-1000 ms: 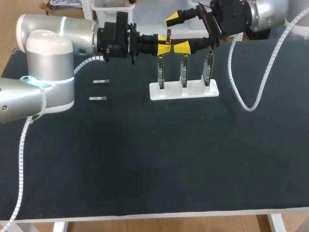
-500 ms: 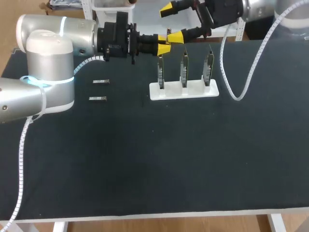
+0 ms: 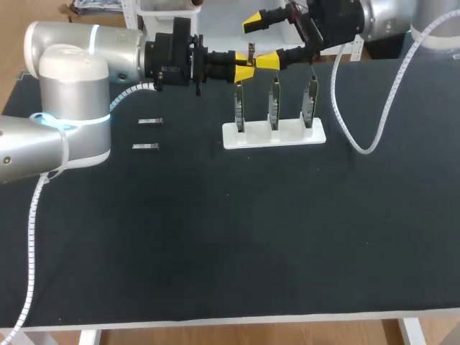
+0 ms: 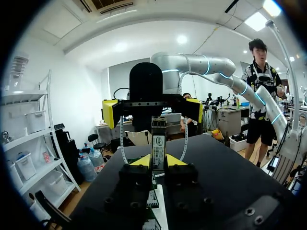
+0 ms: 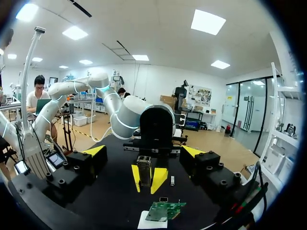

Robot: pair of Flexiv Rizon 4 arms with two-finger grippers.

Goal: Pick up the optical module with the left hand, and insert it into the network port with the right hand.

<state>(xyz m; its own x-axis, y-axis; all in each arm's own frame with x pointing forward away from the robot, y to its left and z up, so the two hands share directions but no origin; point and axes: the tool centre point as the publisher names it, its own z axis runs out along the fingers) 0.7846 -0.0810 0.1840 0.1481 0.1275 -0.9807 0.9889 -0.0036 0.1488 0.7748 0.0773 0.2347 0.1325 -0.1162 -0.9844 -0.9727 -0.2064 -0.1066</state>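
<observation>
**Observer:** What has changed in the last second?

**Me:** Only the right gripper (image 3: 260, 42) moved. A second ago it sat nearer me. Half a second ago it had drawn off toward the table's far edge. Now it has come partway back. Its fingers were spread wide throughout and touch nothing. The left gripper (image 3: 243, 69) has not shifted. It is clamped on the optical module (image 3: 251, 52), holding it upright in the air, near the left end of the row of boards.

**Observer:** What does that mean for the task?

**Me:** Pickup is done, handover is not. My reading is that the right was re-lining itself. In the right wrist view the module stands ahead of my open fingers, in line with the gap and not yet touched. Next, I judge, the right should advance and close on the free upper end, above the left's fingertips. The left should let go only after that, or the module drops.

**Observer:** Count, please.

**Me:**
- Modules: three. One is in the left's grip. Two spare modules (image 3: 150, 121) (image 3: 145, 146) lie flat on the table (image 3: 215, 230), well apart from the rack, on my left side.
- Port boards: three (image 3: 238, 108) (image 3: 274, 104) (image 3: 310, 103), upright in a row.
- White base (image 3: 273, 136): one, under the boards.
- Whether any port is filled: too small to tell.
</observation>
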